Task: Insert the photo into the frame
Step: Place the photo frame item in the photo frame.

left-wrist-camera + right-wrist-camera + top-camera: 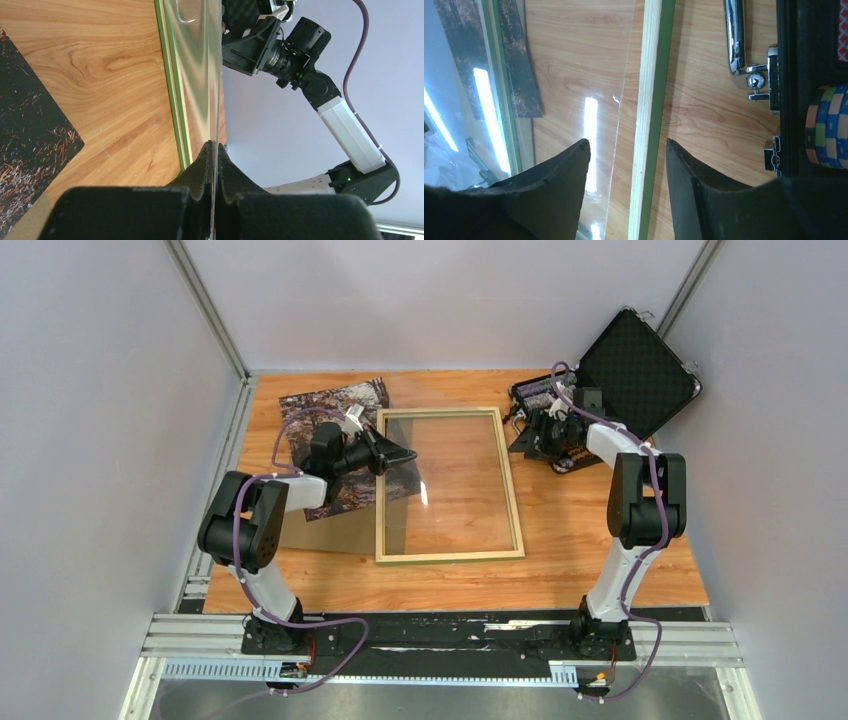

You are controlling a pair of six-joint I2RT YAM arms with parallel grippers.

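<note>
Left end effector (214, 152) tight on glass pane (197, 75), right end effector (626, 145) agape above frame (649, 100); photo (335, 400) partly beneath arm (300, 490).

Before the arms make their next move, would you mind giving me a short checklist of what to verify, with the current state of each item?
1. Left gripper shut on the edge of the clear pane: ok.
2. Right gripper open, one finger on either side of the frame rail: ok.
3. Frame flat on the table, pale back up: ok.
4. Pane out of the frame opening: not ok, it sits over the opening.
5. Photo in the frame: not ok, it lies partly under the frame's left rail, partly under the left arm.
6. Right fingers touching the rail: cannot tell.
</note>
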